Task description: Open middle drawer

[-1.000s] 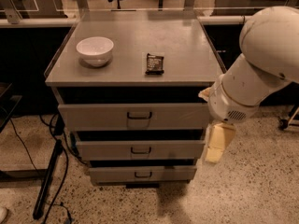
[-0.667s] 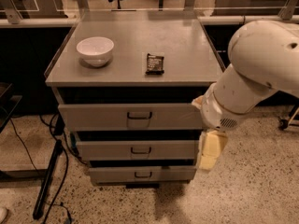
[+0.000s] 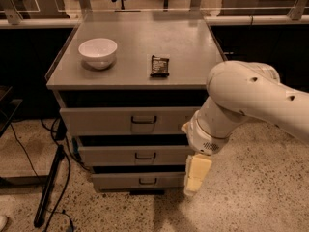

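Note:
The middle drawer (image 3: 130,155) is a low grey front with a small dark bar handle (image 3: 145,155), between the taller top drawer (image 3: 111,121) and the smaller bottom drawer (image 3: 125,181). All three fronts look pushed in. My white arm (image 3: 246,105) reaches in from the right, and my gripper (image 3: 195,177) hangs pointing down by the right end of the middle and bottom drawers, right of the handle and apart from it.
On the grey cabinet top (image 3: 193,47) stand a white bowl (image 3: 98,52) at the left and a dark snack packet (image 3: 160,65) near the middle. Black cables and a stand leg (image 3: 50,182) lie on the speckled floor at the left. Desks and chairs stand behind.
My arm and gripper have moved left and a little lower, from off the cabinet's right side to over the right ends of the lower drawers. The drawers have not moved.

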Available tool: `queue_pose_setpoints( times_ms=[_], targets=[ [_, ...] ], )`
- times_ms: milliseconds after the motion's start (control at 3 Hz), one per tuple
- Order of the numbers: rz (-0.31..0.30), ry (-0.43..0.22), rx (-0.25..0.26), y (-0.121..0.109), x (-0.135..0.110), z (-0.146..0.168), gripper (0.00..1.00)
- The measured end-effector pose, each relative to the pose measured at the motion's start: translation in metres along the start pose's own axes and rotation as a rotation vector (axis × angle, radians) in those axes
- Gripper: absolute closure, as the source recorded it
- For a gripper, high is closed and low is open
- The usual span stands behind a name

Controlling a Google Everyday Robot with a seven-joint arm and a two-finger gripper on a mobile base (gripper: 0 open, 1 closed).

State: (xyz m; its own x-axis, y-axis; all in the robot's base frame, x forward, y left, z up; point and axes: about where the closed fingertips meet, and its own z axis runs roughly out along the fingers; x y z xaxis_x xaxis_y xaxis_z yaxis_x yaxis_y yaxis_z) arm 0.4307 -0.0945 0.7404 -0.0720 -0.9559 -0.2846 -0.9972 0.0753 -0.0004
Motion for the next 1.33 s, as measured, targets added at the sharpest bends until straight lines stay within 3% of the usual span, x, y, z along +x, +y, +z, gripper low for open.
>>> queue_pose_setpoints(
  times_ms=[333, 667, 1000, 1333],
  targets=[
    [0.000, 0.000, 0.000, 0.000, 0.000, 0.000, 0.00],
    [-0.016, -0.018, -0.042, 0.008, -0.009, 0.029, 0.00],
    [-0.026, -0.054, -0.086, 0.000, -0.029, 0.091, 0.00],
    [-0.026, -0.055, -0.087, 0.000, -0.029, 0.092, 0.00]
  ],
)
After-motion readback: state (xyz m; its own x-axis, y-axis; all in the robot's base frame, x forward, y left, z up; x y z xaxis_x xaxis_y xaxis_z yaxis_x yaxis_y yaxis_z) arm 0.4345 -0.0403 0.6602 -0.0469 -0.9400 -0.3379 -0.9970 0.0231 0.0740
